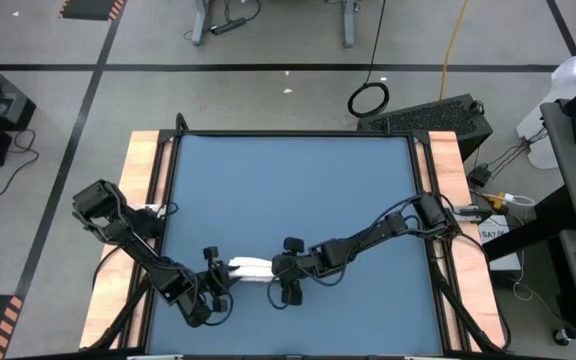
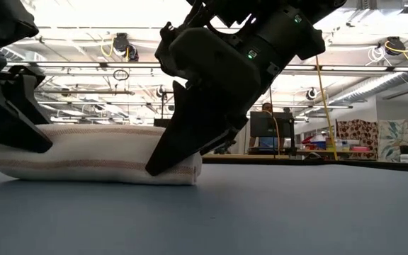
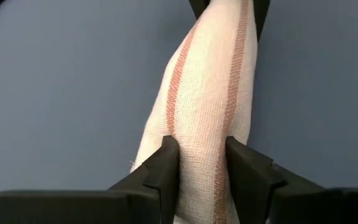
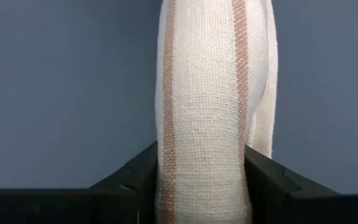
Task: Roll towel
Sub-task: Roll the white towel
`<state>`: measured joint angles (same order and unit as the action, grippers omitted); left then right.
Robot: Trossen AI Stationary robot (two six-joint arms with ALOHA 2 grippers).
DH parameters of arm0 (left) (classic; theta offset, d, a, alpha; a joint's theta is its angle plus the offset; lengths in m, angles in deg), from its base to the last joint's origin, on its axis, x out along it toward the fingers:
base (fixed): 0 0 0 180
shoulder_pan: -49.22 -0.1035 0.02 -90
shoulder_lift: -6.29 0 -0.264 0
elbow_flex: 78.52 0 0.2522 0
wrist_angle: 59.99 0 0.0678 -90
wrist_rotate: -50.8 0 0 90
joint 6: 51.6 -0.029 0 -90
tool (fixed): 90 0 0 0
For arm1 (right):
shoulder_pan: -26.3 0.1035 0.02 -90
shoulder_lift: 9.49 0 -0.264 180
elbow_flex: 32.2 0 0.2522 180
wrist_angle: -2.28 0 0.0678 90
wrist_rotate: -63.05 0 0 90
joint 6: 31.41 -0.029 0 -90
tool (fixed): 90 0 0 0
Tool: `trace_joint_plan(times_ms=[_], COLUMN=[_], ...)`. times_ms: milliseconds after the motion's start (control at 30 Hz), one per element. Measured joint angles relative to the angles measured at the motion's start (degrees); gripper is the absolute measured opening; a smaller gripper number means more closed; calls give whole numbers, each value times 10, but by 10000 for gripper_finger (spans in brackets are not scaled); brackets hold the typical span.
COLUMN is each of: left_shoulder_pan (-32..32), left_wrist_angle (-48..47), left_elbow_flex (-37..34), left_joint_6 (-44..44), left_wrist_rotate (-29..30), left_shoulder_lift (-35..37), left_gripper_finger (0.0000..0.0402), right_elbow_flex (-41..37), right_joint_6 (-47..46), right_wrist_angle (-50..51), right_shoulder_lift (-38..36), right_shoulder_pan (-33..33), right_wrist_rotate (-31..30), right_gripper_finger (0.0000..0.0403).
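Observation:
The towel (image 1: 251,268) is a rolled-up white bundle with reddish stripes. It lies lengthwise left to right on the blue tabletop (image 1: 288,190), near the table's front edge. In the low view the towel (image 2: 91,152) rests with its underside flat on the table. My left gripper (image 1: 218,280) is at the roll's left end and is shut on it. My right gripper (image 1: 280,270) is shut on the right end. Each wrist view looks along the roll between that arm's own fingers. My left gripper (image 3: 201,165) pinches the roll's left end (image 3: 197,146) between its two fingers, one on each long side. The fingers slant down from the table's near left and lie along the roll. The cloth narrows slightly between them, and the roll stays on the table. My right gripper (image 4: 201,168) pinches the roll's right end (image 4: 201,143) between its two fingers, one on each long side. The fingers (image 2: 172,159) slant down from the table's right and lie along the roll. The roll rests on the table, several layers thick.
Wooden rails (image 1: 148,200) border the tabletop on the left and right. Bare blue surface stretches from the roll toward the far edge (image 1: 293,135). Beyond the table in the low view are desks, monitors and a person (image 2: 266,110).

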<state>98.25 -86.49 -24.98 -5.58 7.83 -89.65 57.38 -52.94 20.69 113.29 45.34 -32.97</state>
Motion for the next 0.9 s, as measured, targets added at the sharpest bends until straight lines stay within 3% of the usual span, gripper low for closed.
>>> trace_joint_plan(times_ms=[167, 533, 733, 900], left_shoulder_pan=[-11, -37, -51, -60], left_wrist_angle=[11, 13, 13, 15], left_elbow_flex=[0, -1, -1, -1], left_joint_6=[1, -4, -20, -33], left_wrist_rotate=[-39, -94, -120, -132], left_shoulder_lift=[2, 18, 20, 25], left_gripper_finger=[121, 121, 121, 121], right_elbow_flex=[0, -3, -3, -2], right_joint_6=[22, 72, 77, 99], right_wrist_angle=[1, 17, -73, -166], right_shoulder_lift=[-5, -49, -60, -48], right_shoulder_pan=[1, 13, 29, 44], right_wrist_rotate=[-9, -18, -57, -115], right_gripper_finger=[174, 248, 252, 229])
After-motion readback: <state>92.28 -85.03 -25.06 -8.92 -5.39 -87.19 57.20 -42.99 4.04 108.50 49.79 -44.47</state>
